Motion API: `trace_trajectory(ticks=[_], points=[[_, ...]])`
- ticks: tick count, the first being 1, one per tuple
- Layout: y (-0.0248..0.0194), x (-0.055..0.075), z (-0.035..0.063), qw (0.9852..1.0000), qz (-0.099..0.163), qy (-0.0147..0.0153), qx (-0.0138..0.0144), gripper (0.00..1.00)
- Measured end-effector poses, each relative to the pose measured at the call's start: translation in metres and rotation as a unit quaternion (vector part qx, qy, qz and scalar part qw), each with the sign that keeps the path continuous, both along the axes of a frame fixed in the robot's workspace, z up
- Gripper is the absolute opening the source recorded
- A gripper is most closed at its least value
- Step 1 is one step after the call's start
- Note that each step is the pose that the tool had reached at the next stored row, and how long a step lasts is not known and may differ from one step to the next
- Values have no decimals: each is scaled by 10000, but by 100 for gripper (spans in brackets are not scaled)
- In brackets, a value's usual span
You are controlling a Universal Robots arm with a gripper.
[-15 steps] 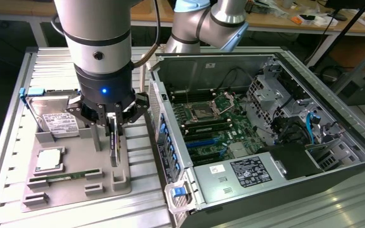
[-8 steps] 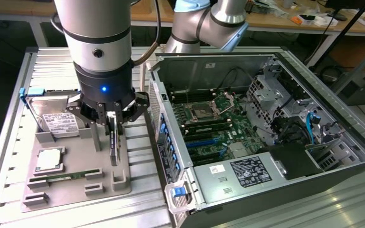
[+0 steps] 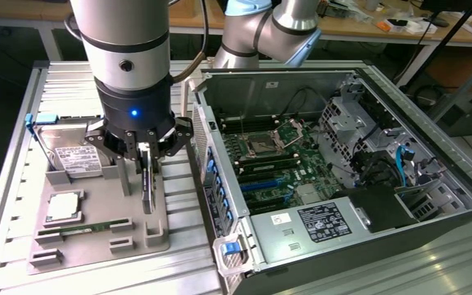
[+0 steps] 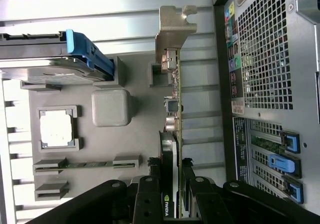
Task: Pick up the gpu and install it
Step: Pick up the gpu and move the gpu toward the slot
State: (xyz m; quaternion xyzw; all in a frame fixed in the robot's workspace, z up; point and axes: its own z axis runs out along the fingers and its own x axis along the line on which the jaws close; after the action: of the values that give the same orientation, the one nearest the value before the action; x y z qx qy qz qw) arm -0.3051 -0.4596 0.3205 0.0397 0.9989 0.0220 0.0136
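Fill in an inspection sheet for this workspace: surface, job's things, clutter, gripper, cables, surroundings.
Surface: ribbed metal table, grey tray on it.
Job's things: gpu hanging in the gripper above the tray; open computer case beside it, at the exterior view's right.
Clutter: hard drive, processor and memory stick in the tray.
Gripper: gripper closed on the gpu's upper edge.
Cables: black cable along the arm; blue cables inside the case.
Surroundings: wooden workbenches behind.

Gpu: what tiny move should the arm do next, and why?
Probably lift straight up. The gripper is shut on the gpu, which hangs above the tray and has to clear the case's wall.
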Motion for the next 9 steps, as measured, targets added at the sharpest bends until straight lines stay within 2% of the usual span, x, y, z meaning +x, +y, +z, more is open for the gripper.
trace_trajectory(ticks=[9], points=[[0,0,39,10000,0,0,0,27]])
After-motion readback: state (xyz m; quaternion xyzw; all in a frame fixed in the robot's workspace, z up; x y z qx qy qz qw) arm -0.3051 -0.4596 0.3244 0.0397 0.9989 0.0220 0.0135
